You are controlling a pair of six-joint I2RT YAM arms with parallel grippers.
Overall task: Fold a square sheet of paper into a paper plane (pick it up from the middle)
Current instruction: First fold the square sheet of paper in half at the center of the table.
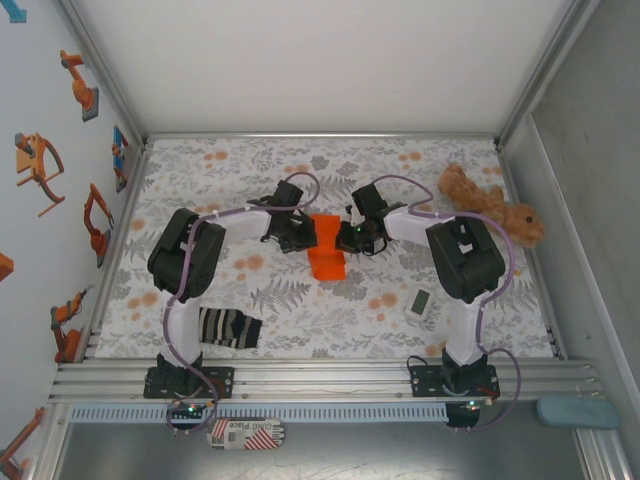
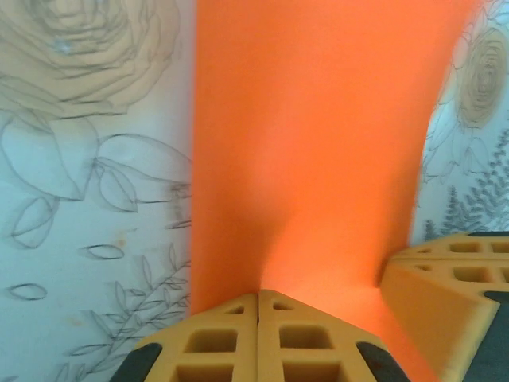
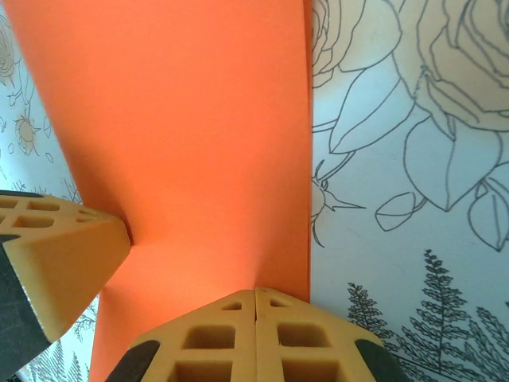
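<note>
Left jaws are pinched closed on the orange sheet (image 1: 326, 258), and the right jaws are pinched closed on it from the other side. We have the paper caught between the two arms at the middle of the counter (image 1: 300, 310).

Nearest to us, down on the front rail, lies a red-striped card (image 1: 246, 433). We can make out the word "Place" on it; the rest is too small to read. Off to the right at that level sits a blue-grey pad (image 1: 574, 412).

Up onto the flowered counter now. A black-and-white striped sock (image 1: 229, 328) lies just beside the left arm's base. Near the right arm sits a small white device (image 1: 419, 304) with a little screen, nothing legible on it. Both sit well apart from the paper.

At the middle, the sheet is plain, bright orange and unmarked. From the left wrist we see yellow fingers (image 2: 215, 346) meeting on its edge, and the paper sweeps away in a smooth bow. From the right wrist it's the mirror picture, with fingers (image 3: 207, 342) closed on the opposite edge. From above, the near part flares out low toward the counter.

Farthest back, by the right rear corner, lies a brown plush toy (image 1: 490, 208), close beside the right arm.
</note>
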